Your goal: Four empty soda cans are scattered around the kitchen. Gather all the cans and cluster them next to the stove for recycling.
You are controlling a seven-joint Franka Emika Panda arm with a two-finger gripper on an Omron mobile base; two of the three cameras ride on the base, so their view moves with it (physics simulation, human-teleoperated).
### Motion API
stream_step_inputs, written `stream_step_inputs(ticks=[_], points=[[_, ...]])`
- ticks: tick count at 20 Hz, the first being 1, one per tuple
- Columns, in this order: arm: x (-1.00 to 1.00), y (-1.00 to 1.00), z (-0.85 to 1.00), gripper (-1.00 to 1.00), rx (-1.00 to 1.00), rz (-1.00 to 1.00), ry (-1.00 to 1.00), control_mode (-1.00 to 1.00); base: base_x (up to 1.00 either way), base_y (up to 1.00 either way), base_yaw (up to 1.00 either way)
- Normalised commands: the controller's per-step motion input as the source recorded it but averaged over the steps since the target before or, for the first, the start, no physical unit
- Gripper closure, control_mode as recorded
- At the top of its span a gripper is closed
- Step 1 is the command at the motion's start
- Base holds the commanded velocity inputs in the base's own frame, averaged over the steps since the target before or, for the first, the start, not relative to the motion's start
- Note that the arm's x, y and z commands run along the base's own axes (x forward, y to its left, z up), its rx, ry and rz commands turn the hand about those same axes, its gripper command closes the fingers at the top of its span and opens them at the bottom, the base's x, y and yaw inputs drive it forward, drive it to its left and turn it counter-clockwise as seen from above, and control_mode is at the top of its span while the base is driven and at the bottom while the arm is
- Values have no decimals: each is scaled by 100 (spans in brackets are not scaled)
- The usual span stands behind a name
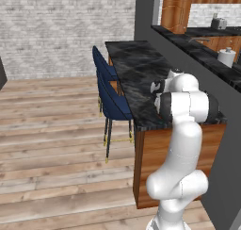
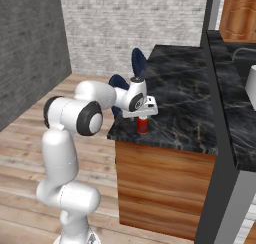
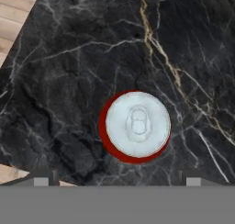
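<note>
Can [image 3: 136, 127] dead centre under the hand camera, red body, silver top with its pull tab facing up, standing upright on the black marbled table [image 2: 185, 98]. From the right base view that same red can [image 2: 143, 125] sits close to the near front corner of the table, just in from the edge, and the pincer [image 2: 144, 115] hangs directly above it, pointing straight down. The two dark fingertips [image 3: 43, 178] show at the bottom corners of the hand view, spread wide apart, with the can between their lines and nothing gripped; the can stands free on the stone. In the left base view the white arm reaches out over the table [image 1: 136, 73] and its own elbow blocks the can. Two dark blue chairs [image 1: 110, 94] are tucked against the left long side of the table, over the wood plank floor [image 1: 52, 144]. Below the stone top, the table's side is warm brown wood. Beyond, a white brick wall [image 1: 61, 26] closes the room, and a white paper towel roll [image 1: 226, 57] stands on the separate counter to the right.
</note>
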Motion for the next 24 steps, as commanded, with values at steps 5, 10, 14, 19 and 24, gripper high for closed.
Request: stream_step_inputs(ticks=[5, 10, 14, 19, 24], points=[[21, 0, -7, -100, 0, 0, 0, -100, 0, 0, 0], [16, -3, -9, -100, 0, 0, 0, -100, 0, 0, 0], [15, -5, -10, -100, 0, 0, 0, -100, 0, 0, 0], [14, -5, -10, -100, 0, 0, 0, -100, 0, 0, 0], [16, -5, -11, -100, 0, 0, 0, -100, 0, 0, 0]])
